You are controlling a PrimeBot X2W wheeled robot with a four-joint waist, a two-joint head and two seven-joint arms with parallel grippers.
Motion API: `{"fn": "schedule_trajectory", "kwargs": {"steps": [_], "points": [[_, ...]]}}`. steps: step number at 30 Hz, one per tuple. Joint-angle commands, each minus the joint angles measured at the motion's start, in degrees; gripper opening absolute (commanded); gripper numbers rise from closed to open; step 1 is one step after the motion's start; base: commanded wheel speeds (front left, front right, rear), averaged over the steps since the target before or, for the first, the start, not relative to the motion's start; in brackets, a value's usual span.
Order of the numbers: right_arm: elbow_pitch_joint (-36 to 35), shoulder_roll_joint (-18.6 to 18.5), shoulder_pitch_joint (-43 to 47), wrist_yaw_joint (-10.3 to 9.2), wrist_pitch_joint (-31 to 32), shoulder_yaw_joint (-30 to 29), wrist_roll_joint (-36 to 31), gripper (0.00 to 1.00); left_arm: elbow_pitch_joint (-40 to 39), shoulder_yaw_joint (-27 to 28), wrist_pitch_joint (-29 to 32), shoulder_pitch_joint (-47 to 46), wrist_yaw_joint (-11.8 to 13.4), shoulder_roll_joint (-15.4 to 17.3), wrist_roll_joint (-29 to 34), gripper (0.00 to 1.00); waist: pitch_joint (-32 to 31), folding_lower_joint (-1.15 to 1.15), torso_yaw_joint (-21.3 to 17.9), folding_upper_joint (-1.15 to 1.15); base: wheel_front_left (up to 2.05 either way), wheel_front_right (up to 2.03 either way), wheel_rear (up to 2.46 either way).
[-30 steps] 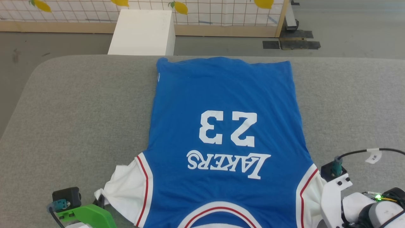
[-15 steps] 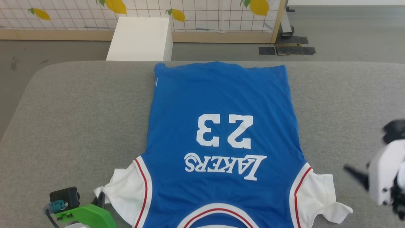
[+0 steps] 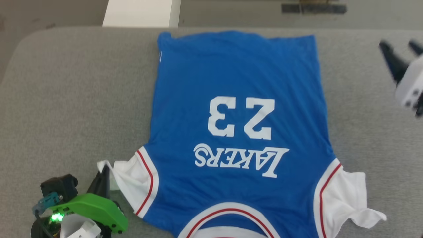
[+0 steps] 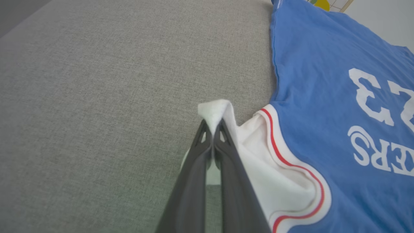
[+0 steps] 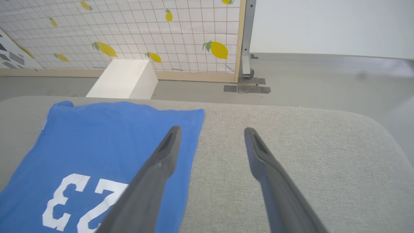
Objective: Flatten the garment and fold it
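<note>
Overhead, the garment [image 3: 238,115], a royal-blue T-shirt with white "LAKERS" and "23" lettering, lies spread flat on the grey upholstered surface [image 3: 76,99], hem toward the far edge and neckline at the near edge, the print face up and inverted from the robot's side. The left gripper [image 4: 212,124], at near left, has its two dark fingers pressed together on a pinch of the white left sleeve [image 4: 275,181], whose edge stands up in a small fold above the fingertips. The right sleeve [image 3: 347,195] lies loose on the surface at near right, its corner curled. The right gripper [image 5: 212,130] hovers at far right, to the right of the garment's far half and apart from the cloth, fingers spread wide with nothing between them. Beyond the far edge stand a white box [image 5: 123,79] on the floor and a gridded panel [image 5: 129,29] printed with lemons
</note>
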Motion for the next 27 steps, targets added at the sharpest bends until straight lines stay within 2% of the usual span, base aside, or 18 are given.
{"fn": "schedule_trajectory", "kwargs": {"steps": [1, 7, 14, 21, 27], "points": [[1.77, -0.27, -3.83, -0.08, -0.67, 0.11, -1.45, 1.00, -1.21, -0.17, -0.55, -1.44, -0.47, 0.30, 0.72, 0.00, 8.76, 0.00, 3.53, 0.00, 0.00, 0.00, 0.00], [10.68, -2.56, -18.41, -0.08, 2.28, 1.01, -8.15, 1.00, -4.74, -1.10, -1.92, -3.52, -1.70, -0.78, 0.19, 0.00, 18.18, 0.00, 8.35, 0.00, 0.00, 0.00, 0.00], [17.58, -5.37, -28.84, -0.08, 11.30, 5.01, -14.05, 1.00, -6.34, -2.22, -3.50, -4.30, -2.71, -2.72, -1.05, 0.00, 25.23, 0.00, 12.19, 0.00, 0.00, 0.00, 0.00], [20.51, -7.09, -32.76, -0.08, 16.16, 8.58, -16.15, 1.00, -6.48, -3.18, -4.88, -4.87, -3.53, -3.73, -1.39, 0.00, 28.18, 0.00, 13.50, 0.00, 0.00, 0.00, 0.00], [21.79, -8.55, -32.97, -0.08, 20.89, 12.85, -15.35, 1.00, -6.66, -3.39, -5.24, -4.96, -3.64, -3.64, -1.35, 0.00, 28.48, 0.00, 13.12, 0.00, 0.00, 0.00, 0.00]]}}
